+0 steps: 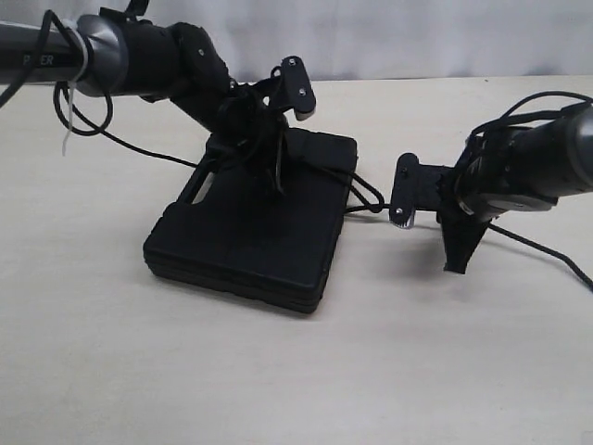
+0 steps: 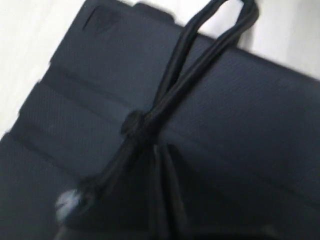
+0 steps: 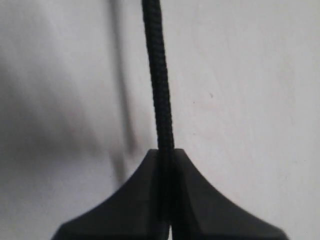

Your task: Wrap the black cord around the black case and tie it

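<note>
Over the black case (image 1: pixel 250 236), left gripper (image 2: pixel 159 155) closed — hold unclear; right gripper (image 3: pixel 166 155) pinches the black cord (image 3: pixel 156 75).

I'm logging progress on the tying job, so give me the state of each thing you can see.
case, closed, flat on the table.
cord, draped over the case lid, one strand pinched.
left gripper, shut, over the lid; hold on cord unclear.
right gripper, shut on the cord beside the case.
</note>
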Available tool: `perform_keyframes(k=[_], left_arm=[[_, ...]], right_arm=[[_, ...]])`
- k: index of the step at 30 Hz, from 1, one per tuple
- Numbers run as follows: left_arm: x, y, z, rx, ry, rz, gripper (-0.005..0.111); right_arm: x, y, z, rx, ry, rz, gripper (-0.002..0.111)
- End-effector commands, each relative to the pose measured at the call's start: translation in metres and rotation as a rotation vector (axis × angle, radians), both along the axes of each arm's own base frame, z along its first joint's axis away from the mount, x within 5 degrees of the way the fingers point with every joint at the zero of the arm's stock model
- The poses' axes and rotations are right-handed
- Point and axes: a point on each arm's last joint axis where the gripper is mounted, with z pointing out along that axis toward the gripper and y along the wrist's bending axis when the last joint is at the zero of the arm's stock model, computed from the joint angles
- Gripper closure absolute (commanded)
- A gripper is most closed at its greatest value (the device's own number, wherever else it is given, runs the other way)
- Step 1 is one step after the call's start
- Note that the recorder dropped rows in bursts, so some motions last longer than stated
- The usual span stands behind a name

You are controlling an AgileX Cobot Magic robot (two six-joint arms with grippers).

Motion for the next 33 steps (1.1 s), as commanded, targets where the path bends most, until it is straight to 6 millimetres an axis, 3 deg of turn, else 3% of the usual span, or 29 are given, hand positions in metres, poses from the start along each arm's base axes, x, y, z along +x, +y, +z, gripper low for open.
perform_keyframes(k=[1, 6, 15, 20, 23, 29, 33], left_arm=[[0.006, 0.016, -0.002, -0.006, 0.055, 0.068, 0.107], [0.004, 0.017, -0.001, -0.025, 0.095, 0.075, 0.107], [0.004, 0.003, 0.014, -0.226, 0.104, 0.081, 0.107], [0.0, 0.003, 0.013, -0.22, 0.136, 0.049, 0.107], [0.0, 0.008, 0.016, -0.189, 0.136, 0.035, 0.107], [0.005, 0.023, 0.033, -0.206, 0.109, 0.085, 0.107], [0.01, 0.038, 0.042, -0.225, 0.118, 0.149, 0.107]], right_arm=[[-0.014, -0.008, -0.01, -0.065, 0.069, 0.03, 0.104], [-0.017, -0.007, -0.013, -0.078, 0.084, 0.073, 0.104], [-0.015, -0.006, -0.012, -0.081, 0.071, 0.113, 0.104], [-0.01, -0.005, -0.009, -0.067, 0.031, 0.098, 0.103], [-0.004, -0.003, -0.004, -0.032, -0.002, 0.059, 0.091], [-0.003, 0.0, -0.002, -0.034, -0.007, 0.067, 0.045], [-0.006, 0.006, 0.002, -0.009, -0.01, 0.043, 0.036]])
